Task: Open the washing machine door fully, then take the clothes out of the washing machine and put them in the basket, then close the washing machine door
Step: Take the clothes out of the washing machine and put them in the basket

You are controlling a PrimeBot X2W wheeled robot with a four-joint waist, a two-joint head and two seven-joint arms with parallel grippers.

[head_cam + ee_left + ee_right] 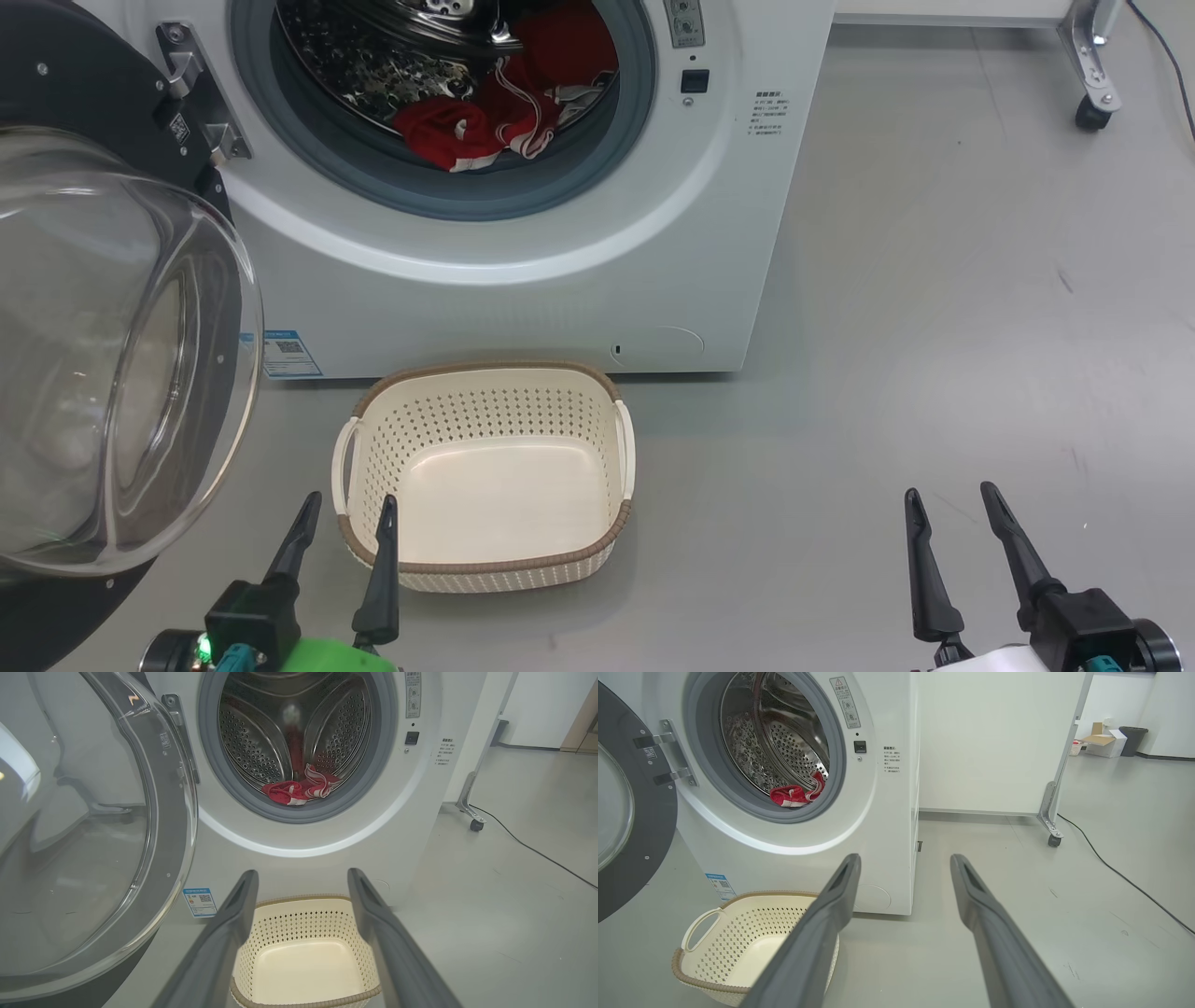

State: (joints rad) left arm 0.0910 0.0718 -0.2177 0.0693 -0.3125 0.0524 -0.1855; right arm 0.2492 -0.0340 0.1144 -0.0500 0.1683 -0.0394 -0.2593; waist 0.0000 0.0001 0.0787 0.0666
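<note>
Two grippers, the left gripper [350,504] and the right gripper [949,493], hang low in front of the washing machine [560,280]. Both have their dark fingers spread wide with nothing between them. The left one is before the machine's left half, at the near corner of the basket [485,371]; whether a fingertip touches the rim I cannot tell. The right one is out past the machine's right side, over bare grey floor [934,327] and well apart from the basket. The door [112,373] stands swung open on the machine's left, hanging from its hinge [201,103], with the clear glass bowl bulging outward. The clothes [504,112] (red, with white trim and a drawstring) lie heaped inside the machine's steel drum [373,56], at the lower front of the opening just behind the grey gasket [392,177]. The basket stands upright on the floor just before the machine's base, its pale bottom showing. A blue sticker [288,353] sits at the lower left of the machine's front.
</note>
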